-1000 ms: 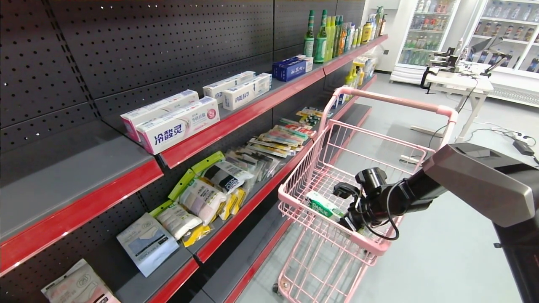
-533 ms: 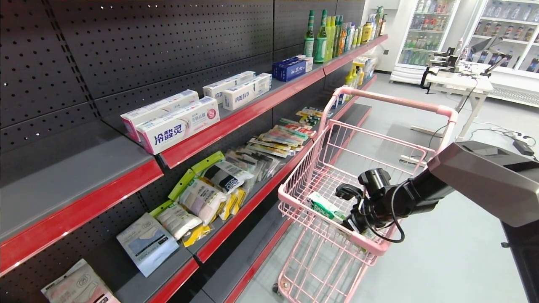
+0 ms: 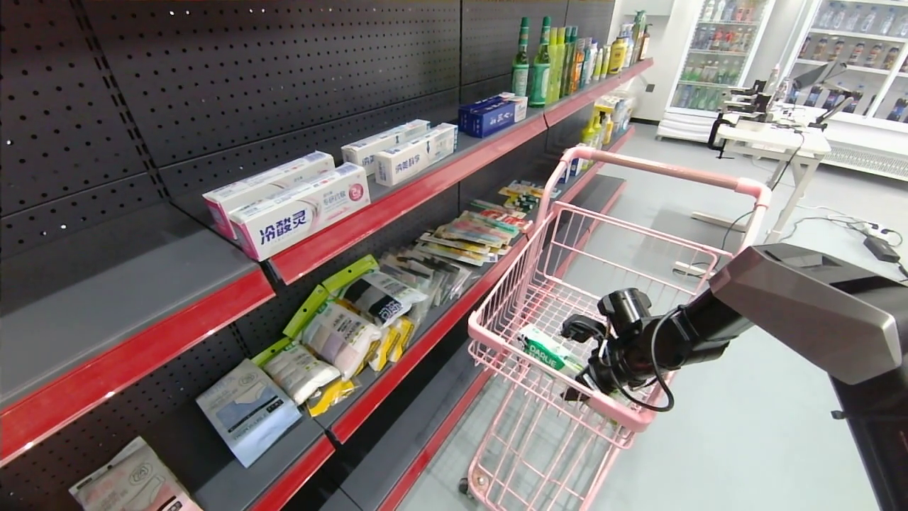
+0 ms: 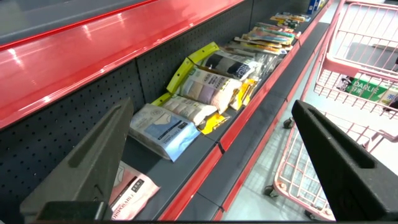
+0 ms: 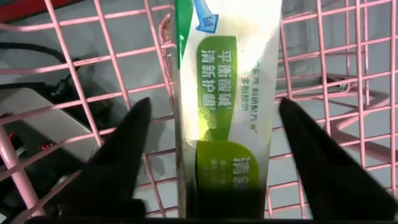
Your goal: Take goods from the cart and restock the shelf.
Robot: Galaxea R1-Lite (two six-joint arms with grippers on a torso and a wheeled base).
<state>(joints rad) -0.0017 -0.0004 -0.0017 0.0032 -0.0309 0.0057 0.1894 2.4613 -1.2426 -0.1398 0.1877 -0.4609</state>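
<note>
Straddled toothpaste box [image 5: 230,93] inside pink cart [image 3: 642,170] with right claw [image 5: 214,102] spread open, held left claw [image 4: 211,107] wide open before red-edged shelf [image 4: 93,56]

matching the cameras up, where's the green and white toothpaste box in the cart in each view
head view: toothpaste box lies inside the pink cart, by the wall nearest the camera.
left wrist view: toothpaste box shows through the cart's wire wall.
right wrist view: toothpaste box is close up against the wire, between the open right gripper, with gaps on both sides.
shared landmark: the pink cart.
</note>
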